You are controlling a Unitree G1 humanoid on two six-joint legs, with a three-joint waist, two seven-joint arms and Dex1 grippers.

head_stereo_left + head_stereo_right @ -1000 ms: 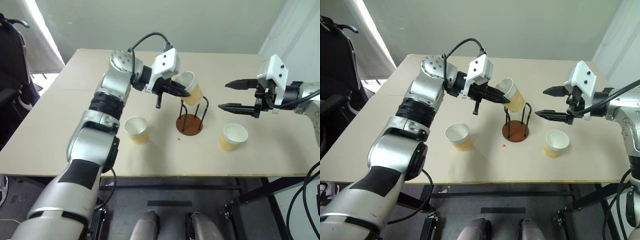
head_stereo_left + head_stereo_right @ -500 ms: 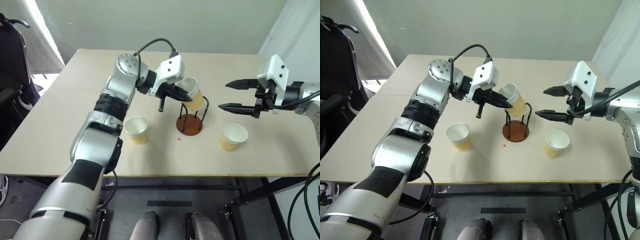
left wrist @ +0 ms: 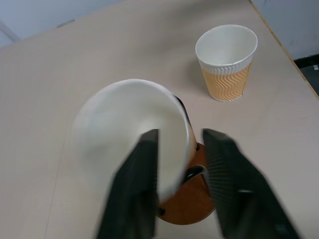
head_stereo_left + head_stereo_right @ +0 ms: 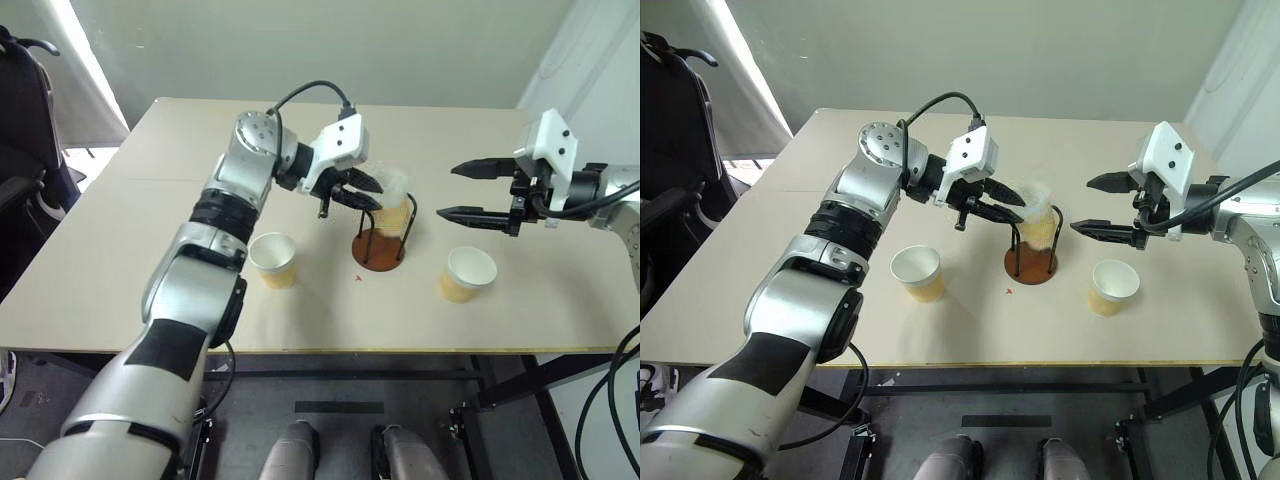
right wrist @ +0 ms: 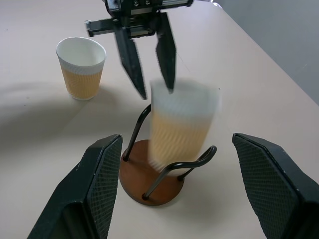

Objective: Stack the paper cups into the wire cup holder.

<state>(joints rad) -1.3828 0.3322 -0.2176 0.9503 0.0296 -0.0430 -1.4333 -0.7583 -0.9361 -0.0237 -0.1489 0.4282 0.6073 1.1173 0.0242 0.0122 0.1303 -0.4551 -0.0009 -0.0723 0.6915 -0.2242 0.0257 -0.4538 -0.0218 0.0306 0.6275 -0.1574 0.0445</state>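
The left gripper (image 4: pixel 372 190) has its fingers apart just above the motion-blurred paper cup (image 4: pixel 392 205) dropping between the wire cup holder (image 4: pixel 381 240) loops — if it lands tilted, it may catch a loop and tip toward 3 o'clock, where the right gripper (image 4: pixel 468 191) hangs wide open.

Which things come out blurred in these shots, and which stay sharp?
Right wrist view: the cup between the wire cup holder loops is smeared, the left gripper above it sharp. Left wrist view: that cup blurs; the far cup stays crisp. Head views: the same smear.
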